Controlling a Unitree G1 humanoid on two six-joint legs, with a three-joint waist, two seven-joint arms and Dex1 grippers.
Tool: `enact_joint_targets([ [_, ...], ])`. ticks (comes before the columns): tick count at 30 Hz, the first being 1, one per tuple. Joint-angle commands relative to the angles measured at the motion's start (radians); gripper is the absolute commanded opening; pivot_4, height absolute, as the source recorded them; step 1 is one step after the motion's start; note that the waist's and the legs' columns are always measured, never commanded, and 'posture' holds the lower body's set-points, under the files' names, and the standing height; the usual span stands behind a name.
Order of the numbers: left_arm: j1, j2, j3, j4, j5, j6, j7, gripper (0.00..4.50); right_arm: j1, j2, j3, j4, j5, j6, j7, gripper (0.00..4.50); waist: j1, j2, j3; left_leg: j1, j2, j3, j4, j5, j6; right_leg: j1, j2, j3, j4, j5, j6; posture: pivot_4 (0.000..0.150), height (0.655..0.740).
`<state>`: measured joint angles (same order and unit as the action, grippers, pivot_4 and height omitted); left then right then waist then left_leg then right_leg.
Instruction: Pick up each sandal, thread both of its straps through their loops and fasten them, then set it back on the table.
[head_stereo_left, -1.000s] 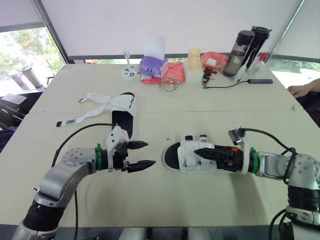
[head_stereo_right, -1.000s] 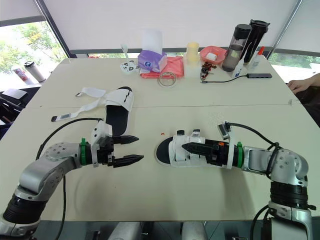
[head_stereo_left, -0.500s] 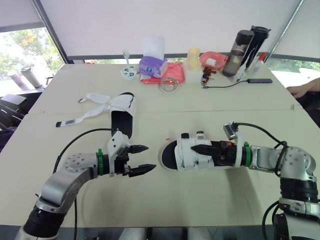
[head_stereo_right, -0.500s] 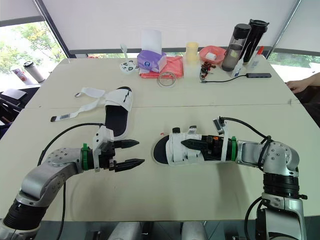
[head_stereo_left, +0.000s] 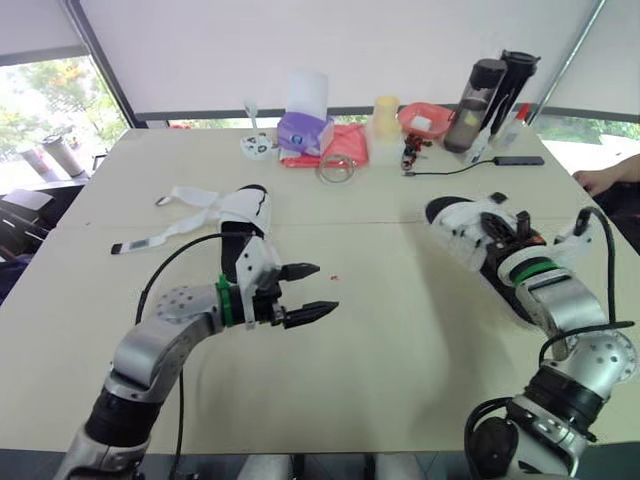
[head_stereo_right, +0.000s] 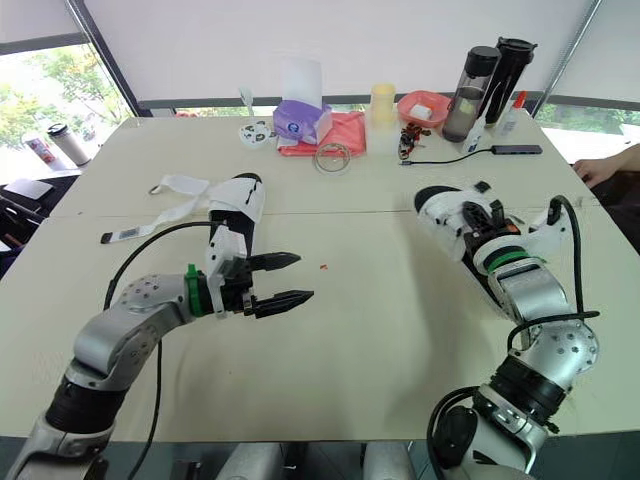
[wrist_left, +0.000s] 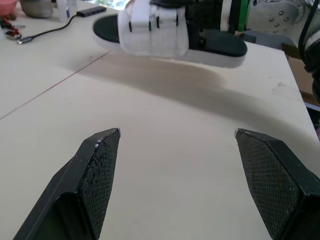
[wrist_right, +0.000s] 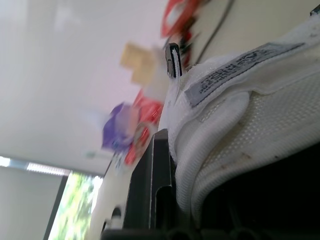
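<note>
A white sandal with a black sole and both straps closed (head_stereo_left: 462, 222) hangs off the table at the right, tilted, with my right gripper (head_stereo_left: 507, 236) shut on its upper. The right wrist view looks close along its white strap (wrist_right: 250, 110), pressed against one black finger (wrist_right: 150, 190). The other sandal (head_stereo_left: 246, 228) lies flat at the left, its two white straps (head_stereo_left: 186, 205) spread loose toward the left. My left gripper (head_stereo_left: 322, 290) stands open over bare table in front of that sandal, nothing between its fingers (wrist_left: 100, 160). The left wrist view faces the lifted sandal (wrist_left: 165, 32).
Along the far edge stand a purple tissue box (head_stereo_left: 305, 130), a clear tape roll (head_stereo_left: 338, 168), a red bowl (head_stereo_left: 425, 120) and two dark bottles (head_stereo_left: 492, 90). A cable with a hub (head_stereo_left: 520, 160) lies at the far right. A person's hand (head_stereo_left: 605, 180) rests at the right edge.
My right gripper closed on the fastened sandal, lifted it from the table's middle and swung it to the far right. My left gripper moved a little to the right, still open.
</note>
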<state>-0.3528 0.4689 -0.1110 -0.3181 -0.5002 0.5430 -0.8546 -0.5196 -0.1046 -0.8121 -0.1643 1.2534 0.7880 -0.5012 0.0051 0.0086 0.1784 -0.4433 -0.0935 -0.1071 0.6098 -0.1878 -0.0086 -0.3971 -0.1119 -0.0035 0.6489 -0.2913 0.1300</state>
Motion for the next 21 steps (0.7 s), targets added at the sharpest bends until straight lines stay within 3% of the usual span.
enact_joint_targets([
  [1,-0.036,-0.032,-0.013,0.015,0.019,-0.036,0.020,3.83,-0.061,0.025,0.055,0.003,-0.085,-0.157,-0.018,0.03,-0.010,0.001,0.000,0.000,0.000,0.000,0.000,0.001,0.000,0.000,0.000,0.000,0.001,0.000,0.000,0.150,0.7400],
  [7,-0.037,-0.057,-0.020,0.027,0.031,-0.046,0.036,3.83,-0.086,0.012,0.104,0.130,-0.154,-0.269,0.047,0.03,-0.026,0.001,0.001,0.001,0.001,0.001,0.000,0.003,0.001,0.000,0.003,0.001,0.005,0.000,0.000,0.150,0.7400],
  [13,-0.008,-0.065,-0.019,0.017,0.043,-0.047,0.061,3.83,-0.063,0.028,0.166,0.162,-0.151,-0.260,0.091,0.03,-0.026,0.002,0.001,0.001,0.001,0.001,0.000,0.003,0.001,-0.001,0.004,0.003,0.006,0.000,0.000,0.150,0.7400],
  [16,0.000,-0.069,-0.016,0.010,0.042,-0.044,0.074,3.83,-0.067,0.022,0.179,0.179,-0.176,-0.296,0.124,1.21,-0.024,0.002,0.001,0.001,0.001,0.001,0.001,0.003,0.001,-0.001,0.004,0.003,0.006,0.000,0.000,0.150,0.7400],
  [21,0.011,-0.065,-0.014,-0.001,0.041,-0.041,0.081,3.83,-0.054,0.000,0.204,0.185,-0.227,-0.311,0.130,3.84,-0.020,0.002,0.001,0.001,0.001,0.001,0.001,0.003,0.001,-0.001,0.004,0.003,0.006,0.000,0.000,0.150,0.7400],
])
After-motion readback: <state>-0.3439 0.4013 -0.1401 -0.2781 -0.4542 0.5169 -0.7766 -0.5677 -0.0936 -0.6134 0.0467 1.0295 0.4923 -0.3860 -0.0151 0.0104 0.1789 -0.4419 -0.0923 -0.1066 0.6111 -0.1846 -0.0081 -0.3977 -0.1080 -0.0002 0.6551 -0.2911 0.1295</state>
